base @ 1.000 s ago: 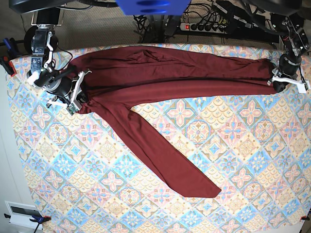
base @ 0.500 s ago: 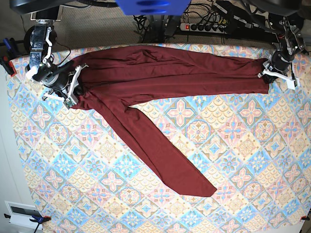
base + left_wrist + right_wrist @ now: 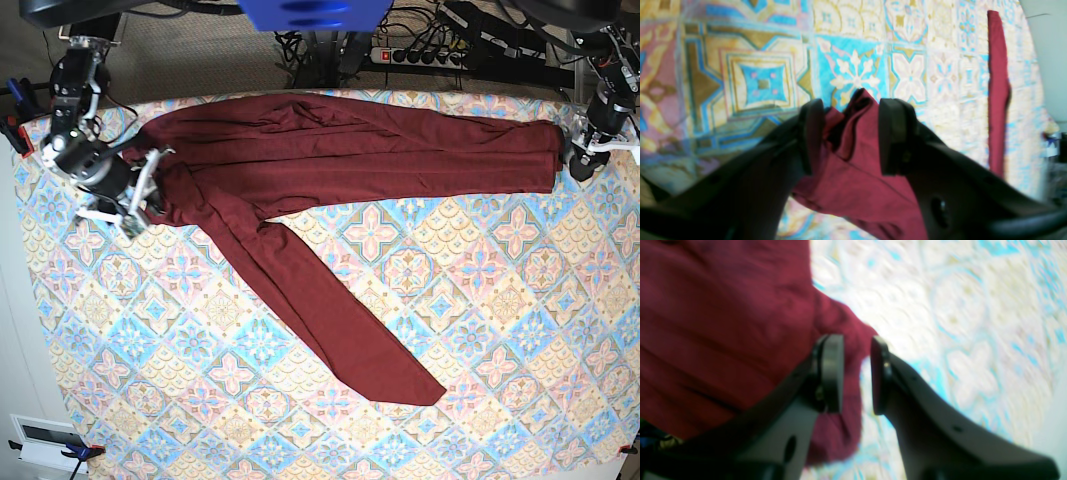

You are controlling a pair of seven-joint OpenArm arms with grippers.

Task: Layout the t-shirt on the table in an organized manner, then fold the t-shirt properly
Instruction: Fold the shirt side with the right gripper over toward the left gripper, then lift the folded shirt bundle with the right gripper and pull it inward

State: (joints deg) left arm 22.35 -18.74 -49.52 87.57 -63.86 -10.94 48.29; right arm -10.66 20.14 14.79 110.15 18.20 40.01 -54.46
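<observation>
At the table (image 3: 500, 330) near edge, one t-shirt (image 3: 330, 160) flap trails diagonally. Farther back, both grippers have parted since a second ago: left gripper (image 3: 846, 133) and right gripper (image 3: 857, 373) straddle loose cloth, so stretching appears finished.

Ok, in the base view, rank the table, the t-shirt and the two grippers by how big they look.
1. table
2. t-shirt
3. right gripper
4. left gripper, partly hidden at the table's edge, so its place behind the right gripper is unsure.
</observation>
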